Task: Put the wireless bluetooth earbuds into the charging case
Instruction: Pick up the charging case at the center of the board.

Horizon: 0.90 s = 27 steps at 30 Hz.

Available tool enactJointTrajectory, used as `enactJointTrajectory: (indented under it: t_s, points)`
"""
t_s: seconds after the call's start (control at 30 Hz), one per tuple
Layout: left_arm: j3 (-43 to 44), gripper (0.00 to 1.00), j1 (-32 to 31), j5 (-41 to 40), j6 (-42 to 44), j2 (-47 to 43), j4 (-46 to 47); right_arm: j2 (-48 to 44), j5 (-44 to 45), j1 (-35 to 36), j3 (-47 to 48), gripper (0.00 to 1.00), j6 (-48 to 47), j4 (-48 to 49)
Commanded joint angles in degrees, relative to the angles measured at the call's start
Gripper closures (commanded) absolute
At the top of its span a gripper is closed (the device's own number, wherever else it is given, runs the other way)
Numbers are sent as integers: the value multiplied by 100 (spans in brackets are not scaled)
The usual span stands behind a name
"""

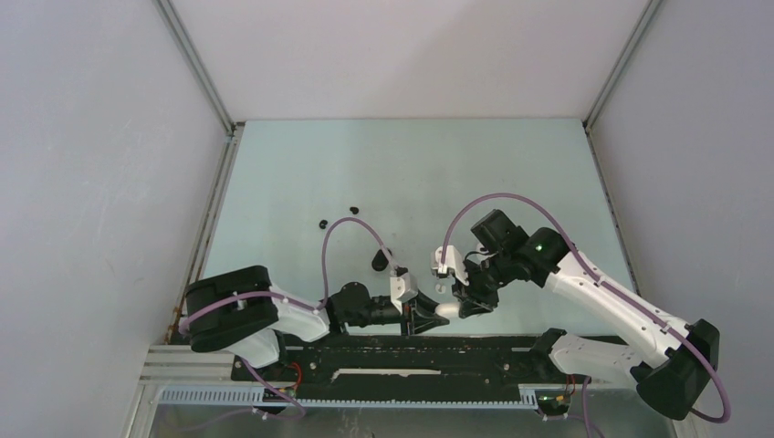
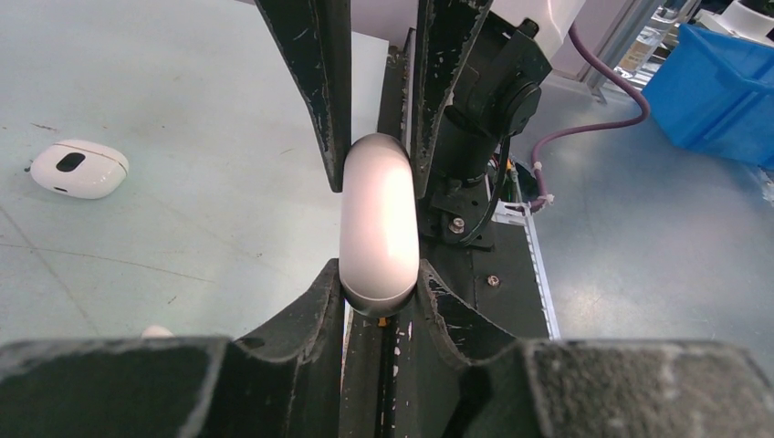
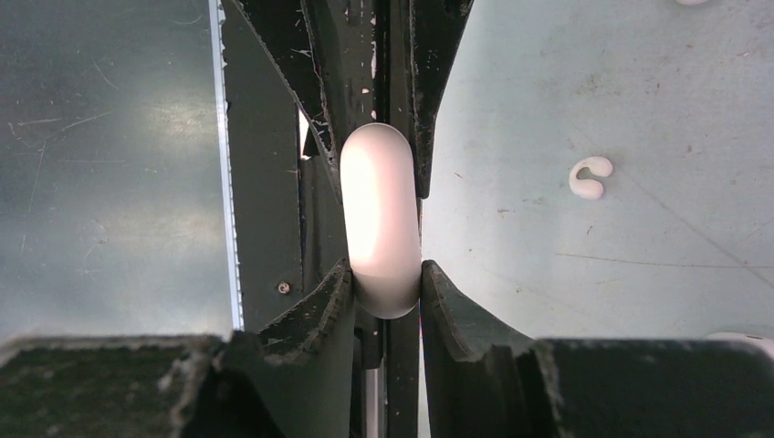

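While both arms are bending in low over the near part of the pale green table (image 1: 411,173), they are sharing hold of one thing: a white, glossy, pill-shaped plastic charging case (image 2: 379,219), which is hanging in the air between them, clear of the surface.

The left gripper (image 1: 431,316) is pointing in from the left. Its scuffed black fingers (image 2: 321,306) are drawn in to a narrow gap and are pressing on both sides of one rounded end of the case. The right gripper (image 1: 463,304) is facing it from the opposite side, and its own fingers (image 3: 333,301) are likewise narrowed and pinching the other end. Each wrist view is therefore showing the other arm's fingers flanking the far end of the same case.

Two tiny rounded black plastic earbuds (image 1: 352,210) are lying loose on the table, well apart from the held case, out beyond the left arm. A larger black oval object (image 1: 380,260) is lying between them and the left gripper.

A second white oval case with a dark oval mark (image 2: 78,169) is sitting on the table off to one side of the left gripper. In the right wrist view a small white C-shaped piece (image 3: 590,176) is lying on the table near the held case. It is too small to tell whether it is an earbud.
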Motion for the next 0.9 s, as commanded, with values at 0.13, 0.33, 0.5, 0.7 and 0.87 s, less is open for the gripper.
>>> enactJointTrajectory:
  t_s: [0.13,0.33,0.5,0.7,0.87]
  points:
    - [139,65,-49,-401,-28,62,302,-161,-413,-94,234,88,115,158]
    - [145,67,-49,-312,-15,69,303,-146,-415,-140,230,88,100,123]
    - [138,66,-49,-300,-62,87,316,-161,-416,-158,192,88,114,182]
    - [115,94,-49,-201,-49,80,337,-183,-422,-171,135,82,174,208]
    - [215,100,-70,-42,70,139,314,28,-648,-249,133,58,580,350]
